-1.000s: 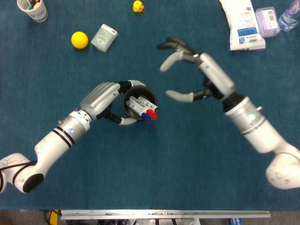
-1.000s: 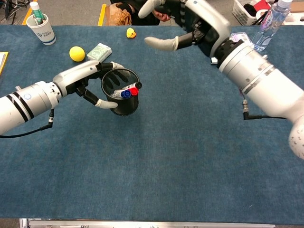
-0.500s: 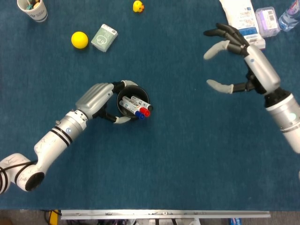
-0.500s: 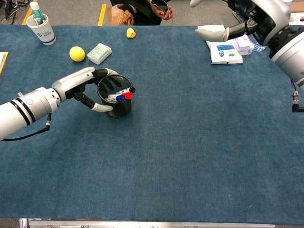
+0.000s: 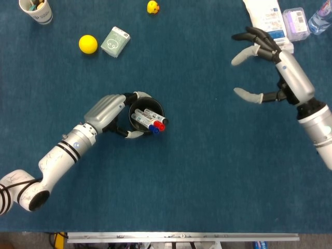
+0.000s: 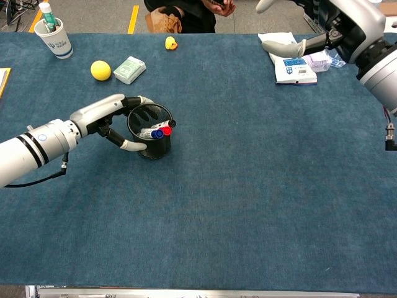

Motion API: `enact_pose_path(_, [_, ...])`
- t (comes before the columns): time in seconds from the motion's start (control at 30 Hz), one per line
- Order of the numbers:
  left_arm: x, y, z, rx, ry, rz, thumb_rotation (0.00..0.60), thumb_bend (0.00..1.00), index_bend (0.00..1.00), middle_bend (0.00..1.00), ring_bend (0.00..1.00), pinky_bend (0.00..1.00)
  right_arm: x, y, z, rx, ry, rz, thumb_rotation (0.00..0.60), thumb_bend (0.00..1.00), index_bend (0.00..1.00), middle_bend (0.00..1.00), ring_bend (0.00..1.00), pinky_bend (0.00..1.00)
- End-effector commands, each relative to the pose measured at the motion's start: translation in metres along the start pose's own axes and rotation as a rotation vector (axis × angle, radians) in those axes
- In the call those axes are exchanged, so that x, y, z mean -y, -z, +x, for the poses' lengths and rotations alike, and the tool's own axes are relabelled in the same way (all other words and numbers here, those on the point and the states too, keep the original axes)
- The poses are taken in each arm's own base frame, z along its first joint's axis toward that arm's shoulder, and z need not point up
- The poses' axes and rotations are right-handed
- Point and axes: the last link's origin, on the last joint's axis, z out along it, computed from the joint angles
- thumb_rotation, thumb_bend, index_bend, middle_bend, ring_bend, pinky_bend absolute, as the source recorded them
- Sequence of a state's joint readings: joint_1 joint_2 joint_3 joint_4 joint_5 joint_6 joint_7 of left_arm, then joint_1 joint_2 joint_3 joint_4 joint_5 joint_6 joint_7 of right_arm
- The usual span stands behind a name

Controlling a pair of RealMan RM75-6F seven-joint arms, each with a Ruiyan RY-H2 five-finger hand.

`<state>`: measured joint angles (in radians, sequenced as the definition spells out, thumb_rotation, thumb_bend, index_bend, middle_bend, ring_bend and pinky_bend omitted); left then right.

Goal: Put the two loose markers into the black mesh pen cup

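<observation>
The black mesh pen cup (image 5: 146,115) (image 6: 151,132) stands left of the table's middle. Three markers lie slanted inside it, a red-capped one (image 5: 155,122) (image 6: 165,131), a blue-capped one (image 5: 148,126) (image 6: 156,133) and a black-capped one, their caps poking over the rim. My left hand (image 5: 110,111) (image 6: 115,115) wraps the cup's left side, fingers along the rim and thumb against the lower wall. My right hand (image 5: 270,67) (image 6: 313,28) hovers far to the right, high above the table, fingers spread and empty.
At the back left are a yellow ball (image 5: 88,44), a green card box (image 5: 115,41), a paper cup with pens (image 5: 36,10) and a small rubber duck (image 5: 152,7). At the back right lie a white packet (image 5: 270,28), a clear box (image 5: 295,23) and a bottle (image 5: 319,21).
My right hand swung away from the cup to the far right and now drifts slightly. The left hand drew the cup a little left and toward me, still gripping it.
</observation>
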<state>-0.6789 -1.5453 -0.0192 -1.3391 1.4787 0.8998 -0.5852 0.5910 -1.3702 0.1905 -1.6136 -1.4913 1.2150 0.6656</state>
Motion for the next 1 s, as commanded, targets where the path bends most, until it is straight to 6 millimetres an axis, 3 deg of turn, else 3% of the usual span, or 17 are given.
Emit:
enact_pose_path(0.03, [0.0,0.002,0.001,0.004,-0.004,-0.002,0.6,0.22,0.2,0.25,0.19,0.26,-0.001,0.001,0.0,-0.003,-0.003,-0.003,0.6,0.17,0.43,0.2,0.06,0.02])
enact_pose_path(0.5, [-0.005,0.01,0.01,0.01,-0.042,-0.012,0.6,0.22,0.05,0.13,0.11,0.23,0.001,0.004,0.011,-0.026,0.017,0.005,0.6,0.17,0.43,0.2,0.06,0.02])
enact_pose_path(0.63, [-0.007,0.02,0.026,-0.004,-0.097,-0.01,0.6,0.22,0.05,0.13,0.11,0.22,-0.002,0.01,0.019,-0.031,0.059,-0.006,0.6,0.18,0.43,0.2,0.06,0.02])
enact_pose_path(0.73, [-0.006,0.033,0.041,-0.025,-0.142,0.005,0.6,0.22,0.05,0.13,0.11,0.22,-0.004,0.017,0.028,-0.039,0.128,-0.025,0.6,0.25,0.43,0.2,0.06,0.02])
enact_pose_path(1.0, [0.008,0.074,0.085,-0.2,-0.246,0.061,0.6,0.22,0.06,0.14,0.12,0.22,-0.014,0.062,0.048,-0.117,0.389,-0.173,0.6,0.35,0.43,0.24,0.07,0.03])
